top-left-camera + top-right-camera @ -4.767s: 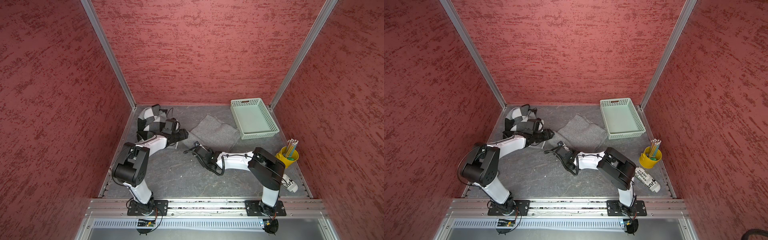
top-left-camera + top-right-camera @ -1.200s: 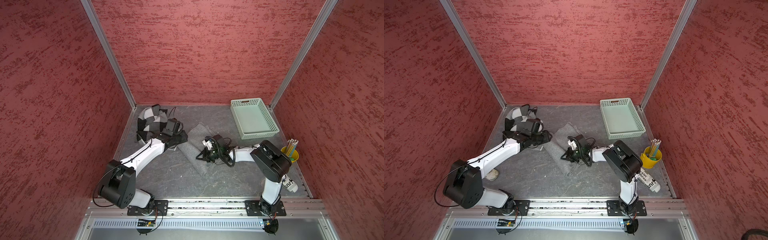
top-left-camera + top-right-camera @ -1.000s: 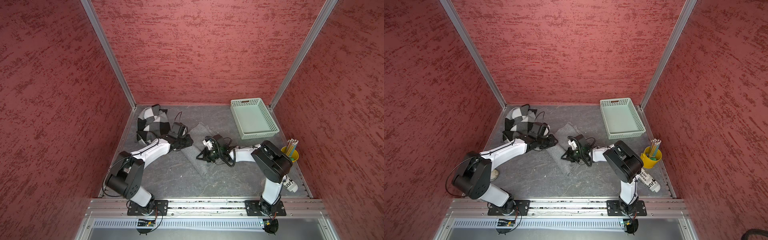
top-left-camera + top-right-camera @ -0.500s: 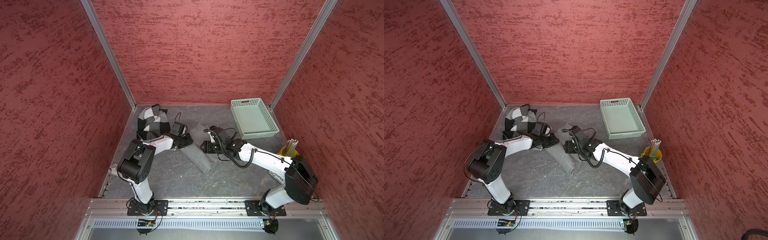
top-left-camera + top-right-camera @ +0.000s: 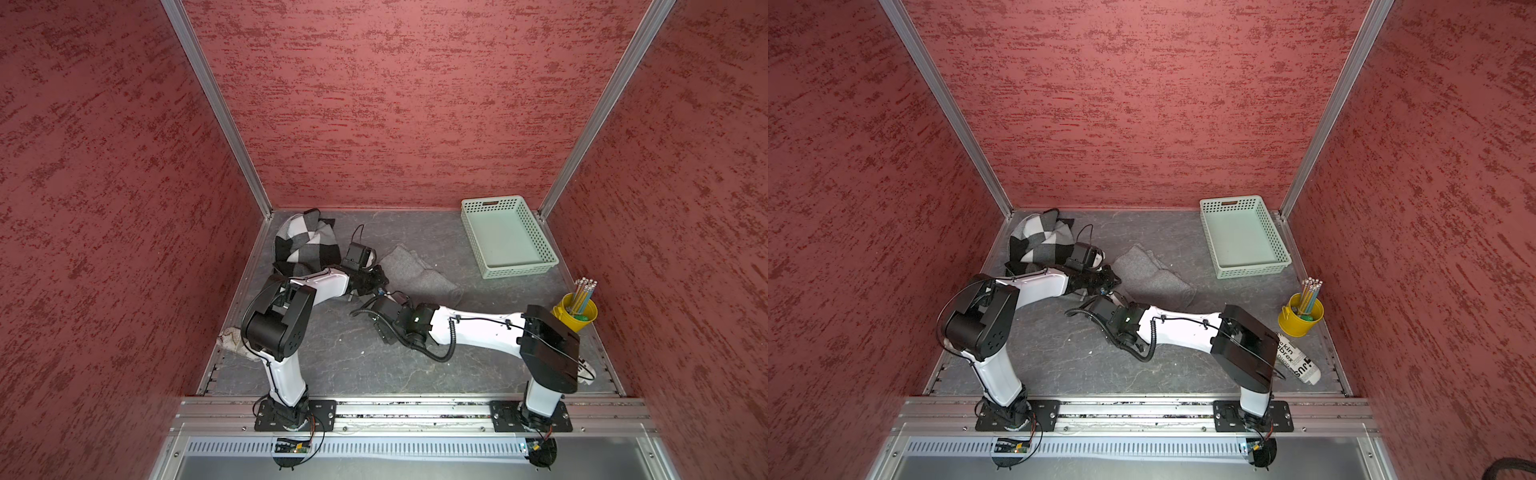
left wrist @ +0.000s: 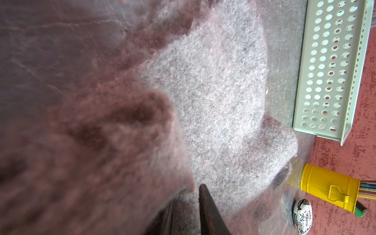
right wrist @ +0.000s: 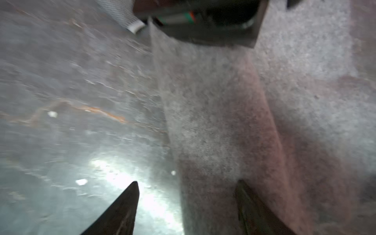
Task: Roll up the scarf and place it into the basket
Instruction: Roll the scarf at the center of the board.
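Nearest, on the grey table (image 5: 332, 365), a white roll (image 5: 1300, 363) lies at the right edge. It carries bold black print, but the right arm's elbow cuts it off and only broken letters show, so no whole word can be read. At the left edge a pale crumpled rag (image 5: 230, 338) is half hidden behind the left arm. Further back on the right stands a yellow cup (image 5: 575, 320) of pencils (image 5: 584, 291), with no label visible.

Both arms reach to the middle of the table. The right gripper (image 7: 187, 203) has its fingers spread apart, one over bare table and the other over the edge of the scarf (image 5: 419, 276), holding nothing. That wrist view is smeared, and a dark block above it runs out of the picture and cannot be identified. Just beyond it, the left gripper (image 6: 185, 211) has its fingers drawn close with a fold of the grey cloth pinched between them. The cloth nearest that camera is blurred.

The scarf lies loosely folded on the table, its far end pointing toward the right, with bare table between it and the basket (image 5: 519, 270).

A black-and-white checked cloth (image 5: 305, 245) is heaped in the far left corner, its near edge hidden by the left arm. The mint-green basket sits in the far right corner, its handle slot toward the back wall.
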You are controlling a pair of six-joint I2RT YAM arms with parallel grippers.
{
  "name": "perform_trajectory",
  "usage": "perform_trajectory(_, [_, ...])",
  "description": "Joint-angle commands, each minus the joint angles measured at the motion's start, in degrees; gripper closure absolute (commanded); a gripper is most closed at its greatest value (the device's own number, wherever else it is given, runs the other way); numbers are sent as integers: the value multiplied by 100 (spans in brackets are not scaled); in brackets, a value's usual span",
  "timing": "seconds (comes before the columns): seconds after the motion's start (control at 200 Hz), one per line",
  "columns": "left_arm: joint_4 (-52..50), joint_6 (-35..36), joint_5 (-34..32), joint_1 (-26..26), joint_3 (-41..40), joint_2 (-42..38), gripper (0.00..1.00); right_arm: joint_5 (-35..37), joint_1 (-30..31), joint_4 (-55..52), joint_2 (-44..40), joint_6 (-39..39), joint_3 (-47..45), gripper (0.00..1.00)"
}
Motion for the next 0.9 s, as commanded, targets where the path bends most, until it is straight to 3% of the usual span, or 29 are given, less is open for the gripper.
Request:
perform_trajectory(0.0, [-119, 30, 18, 31, 85, 158, 75, 661, -68, 128, 99, -381, -192, 20])
perform_trajectory(0.281, [-219, 119, 61, 56, 316, 247, 73, 785, -257, 765, 549, -727, -872, 20])
perform_trajectory(0.431, [-319, 203, 87, 114, 525, 252, 71, 1109, -468, 1066, 691, -758, -1110, 34])
perform_trajectory(0.571, [-396, 271, 66, 251, 616, 126, 67, 884, -553, 1126, 661, -898, -1008, 59])
perform_trajectory(0.706, [-478, 355, -39, 544, 586, -369, 54, 166, -554, 665, 533, -816, -617, 85])
perform_trajectory(0.892, [-891, 674, -732, 708, 390, -1432, 49, -1973, -677, 250, 90, -14, -253, 97])
